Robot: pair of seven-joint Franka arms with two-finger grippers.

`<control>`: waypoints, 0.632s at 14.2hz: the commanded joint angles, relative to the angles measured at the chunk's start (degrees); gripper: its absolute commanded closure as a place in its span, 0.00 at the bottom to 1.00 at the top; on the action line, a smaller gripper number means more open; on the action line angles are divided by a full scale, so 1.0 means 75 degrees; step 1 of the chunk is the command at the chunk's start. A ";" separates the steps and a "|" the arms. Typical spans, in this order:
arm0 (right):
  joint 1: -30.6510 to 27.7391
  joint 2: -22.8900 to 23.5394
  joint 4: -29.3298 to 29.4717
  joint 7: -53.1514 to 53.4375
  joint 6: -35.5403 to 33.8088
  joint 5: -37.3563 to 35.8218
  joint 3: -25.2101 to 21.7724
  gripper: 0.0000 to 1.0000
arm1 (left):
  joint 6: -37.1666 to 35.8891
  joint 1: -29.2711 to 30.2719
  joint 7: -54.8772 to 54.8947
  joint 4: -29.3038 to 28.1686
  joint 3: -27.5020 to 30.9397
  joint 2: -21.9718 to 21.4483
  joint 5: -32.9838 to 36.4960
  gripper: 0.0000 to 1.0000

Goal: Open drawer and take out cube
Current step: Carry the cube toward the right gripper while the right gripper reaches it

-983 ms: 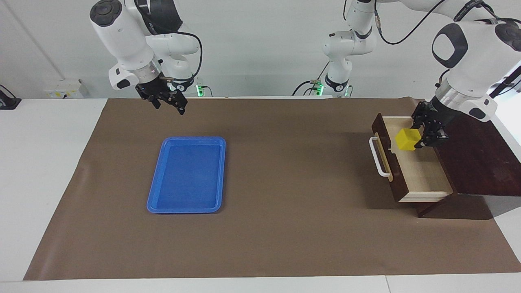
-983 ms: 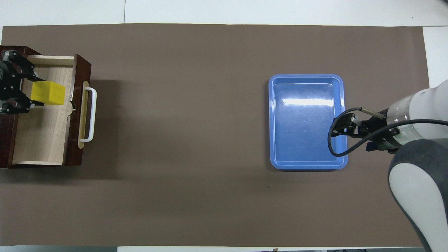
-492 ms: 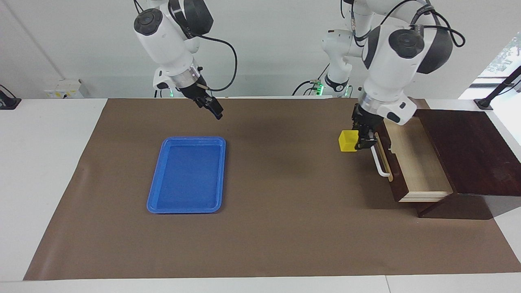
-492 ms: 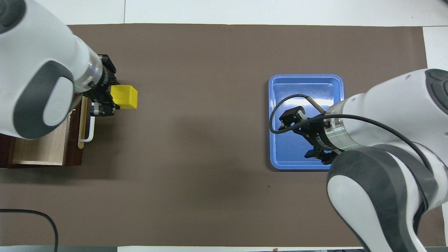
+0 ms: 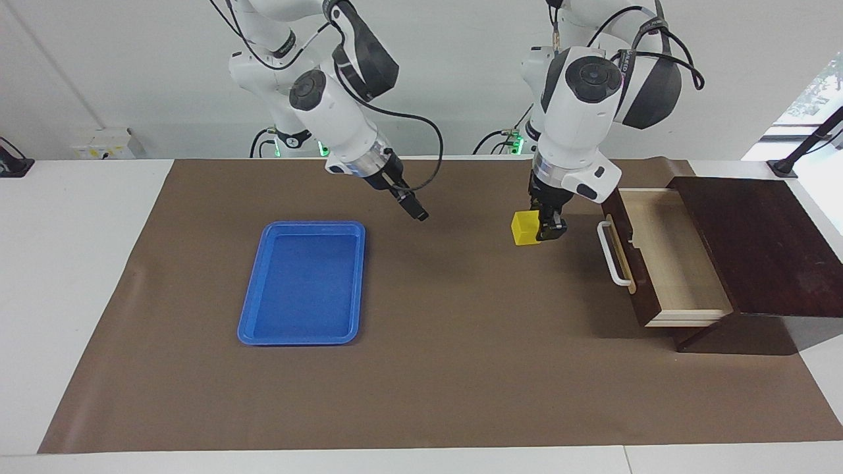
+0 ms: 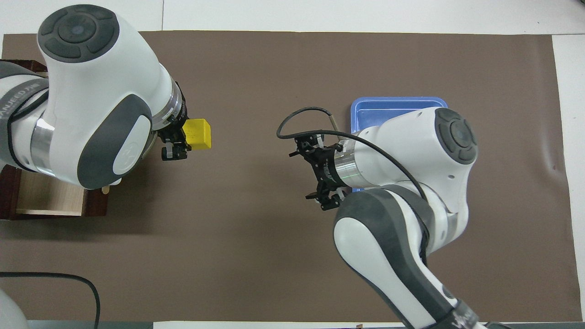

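From overhead, the arms hide most of the drawer (image 6: 50,201) and the blue tray (image 6: 393,102).

Facing view: high camera across the table (image 5: 79,263), looking toward both robots. Overhead view: steep downward look from above the robots' end. Both share the brown mat (image 5: 461,368) (image 6: 283,256).

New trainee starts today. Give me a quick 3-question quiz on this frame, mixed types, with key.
1. True or false: the drawer is shut.
2. Which gripper holds the yellow cube? A) left gripper B) right gripper C) neither
3. Fill in: the cube hangs over the brown ____, between the drawer and the blue tray.

Key: 1. False, it is pulled open and shows nothing inside. 2. A; the right gripper carries nothing, over the mat beside the tray. 3. mat.
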 commanded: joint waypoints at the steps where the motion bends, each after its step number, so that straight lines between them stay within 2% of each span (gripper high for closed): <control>1: 0.0045 0.0332 0.0108 0.0246 0.0661 0.1137 0.0016 0.00 | -0.0273 -0.0120 -0.0176 0.0358 0.0117 0.0140 -0.0170 1.00; 3: 0.0184 0.0600 0.0412 0.0315 0.0697 0.1516 0.0016 0.00 | -0.0215 -0.0178 -0.0247 0.0358 0.0117 0.0140 -0.0170 1.00; 6: 0.0699 0.1337 0.1044 0.0865 0.1082 0.1424 0.0004 0.00 | -0.0179 -0.0214 -0.0247 0.0346 0.0106 0.0140 -0.0170 1.00; 9: 0.1087 0.2030 0.1771 0.1147 0.1073 0.1178 -0.0055 0.00 | -0.0191 -0.0214 -0.0247 0.0346 0.0106 0.0140 -0.0182 1.00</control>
